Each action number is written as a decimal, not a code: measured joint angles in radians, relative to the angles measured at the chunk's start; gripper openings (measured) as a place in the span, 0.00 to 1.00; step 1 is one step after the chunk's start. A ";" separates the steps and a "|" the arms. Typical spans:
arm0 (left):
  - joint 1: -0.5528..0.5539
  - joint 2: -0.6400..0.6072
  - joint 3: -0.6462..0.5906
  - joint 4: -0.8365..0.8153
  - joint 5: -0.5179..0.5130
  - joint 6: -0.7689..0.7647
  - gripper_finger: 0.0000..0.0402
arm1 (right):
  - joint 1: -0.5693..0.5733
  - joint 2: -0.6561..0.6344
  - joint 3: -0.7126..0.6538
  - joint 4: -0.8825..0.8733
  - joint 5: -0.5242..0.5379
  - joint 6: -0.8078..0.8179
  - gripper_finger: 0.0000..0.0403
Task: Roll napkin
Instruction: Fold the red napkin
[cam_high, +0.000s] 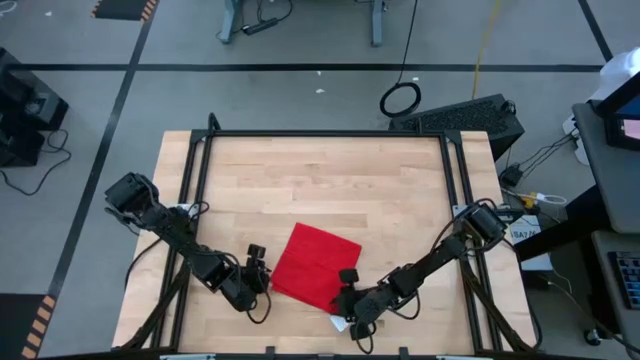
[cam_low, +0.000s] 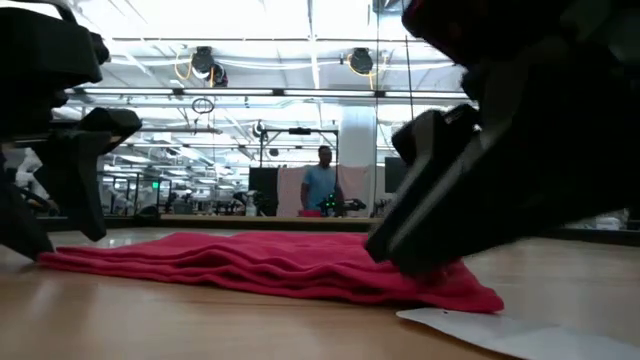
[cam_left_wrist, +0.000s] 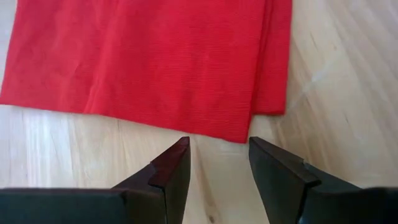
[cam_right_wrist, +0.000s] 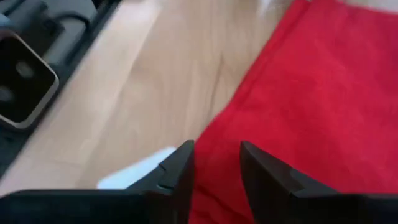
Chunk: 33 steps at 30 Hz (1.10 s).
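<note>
Your right tool (cam_high: 347, 297) straddles the napkin (cam_high: 314, 264) edge, fingers apart, at lower centre of the desk (cam_high: 320, 170); your left tool (cam_high: 262, 283) (released, empty) waits just beside its left corner.

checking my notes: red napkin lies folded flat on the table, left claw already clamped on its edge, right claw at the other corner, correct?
Not quite. In the left wrist view the left claw is open, short of the napkin edge, holding nothing. The rest stands.

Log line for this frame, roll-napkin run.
napkin: flat, folded, unrolled | left gripper: open, just off napkin edge | right gripper: over napkin corner
</note>
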 joint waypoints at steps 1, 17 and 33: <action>0.000 0.000 0.000 -0.001 0.000 0.000 0.42 | 0.000 0.000 0.000 -0.008 0.003 0.000 0.26; 0.019 0.001 0.012 0.011 -0.011 0.040 0.02 | -0.001 -0.012 0.000 -0.031 0.010 -0.004 0.01; 0.018 -0.062 0.114 0.020 0.060 0.124 0.01 | 0.003 -0.125 0.000 -0.240 -0.056 0.055 0.01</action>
